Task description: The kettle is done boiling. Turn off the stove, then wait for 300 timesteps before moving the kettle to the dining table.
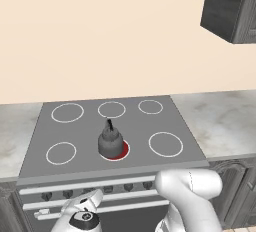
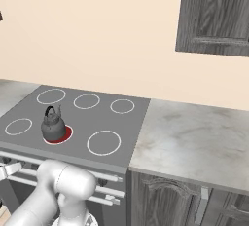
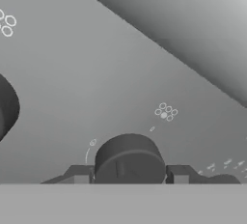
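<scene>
We see the small, round, dark grey metal kettle (image 1: 110, 142) with its thin black handle sitting on the flat grey stove (image 1: 85, 128). It sits on the front middle burner ring (image 1: 123, 151), and that ring glows red under it. The other white rings are not lit.

Our white arm bends low in front of the stove, down by the row of small dark knobs (image 1: 107, 189). In the hand view, our two-finger gripper (image 3: 129, 175) is right up at one round dark knob (image 3: 129, 161). One dark finger tip (image 3: 79, 175) is on each side of the knob, very close to it. The fingers are about half open. We cannot tell if they squeeze the knob.
</scene>
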You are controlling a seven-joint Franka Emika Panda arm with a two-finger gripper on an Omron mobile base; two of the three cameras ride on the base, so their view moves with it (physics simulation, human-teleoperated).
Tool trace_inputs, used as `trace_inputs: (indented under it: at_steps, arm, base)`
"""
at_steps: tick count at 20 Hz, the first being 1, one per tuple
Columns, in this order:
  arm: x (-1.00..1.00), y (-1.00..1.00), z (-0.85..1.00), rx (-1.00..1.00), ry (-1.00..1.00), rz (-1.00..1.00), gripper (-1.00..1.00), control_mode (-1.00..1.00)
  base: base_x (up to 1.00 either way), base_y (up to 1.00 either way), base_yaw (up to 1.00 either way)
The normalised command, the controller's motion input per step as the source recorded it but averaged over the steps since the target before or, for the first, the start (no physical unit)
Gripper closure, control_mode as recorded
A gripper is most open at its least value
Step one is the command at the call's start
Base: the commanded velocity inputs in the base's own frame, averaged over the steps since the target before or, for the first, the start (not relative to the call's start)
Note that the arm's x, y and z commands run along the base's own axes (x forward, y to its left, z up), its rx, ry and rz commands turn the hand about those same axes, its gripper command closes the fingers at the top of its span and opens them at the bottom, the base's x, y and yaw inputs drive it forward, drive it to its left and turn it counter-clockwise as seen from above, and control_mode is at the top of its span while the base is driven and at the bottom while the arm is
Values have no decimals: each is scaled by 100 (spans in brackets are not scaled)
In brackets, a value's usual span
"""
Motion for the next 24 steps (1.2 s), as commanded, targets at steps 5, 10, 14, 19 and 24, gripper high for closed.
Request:
trace_inputs:
  at_steps: [5, 10, 14, 19, 24]
  arm:
    - [-8, -9, -10, 37, -3, -1, 100, -100]
    - [-11, -2, -6, 33, -4, -4, 100, -100]
    - [-18, -6, -1, 32, -6, -3, 100, -100]
    - [-11, -31, -2, 42, -2, 0, 100, -100]
    - [0, -39, 0, 48, 3, 0, 100, -100]
  base:
    - [0, 0, 0]
    - [0, 0, 0]
    - [0, 0, 0]
    - [0, 0, 0]
    - [0, 0, 0]
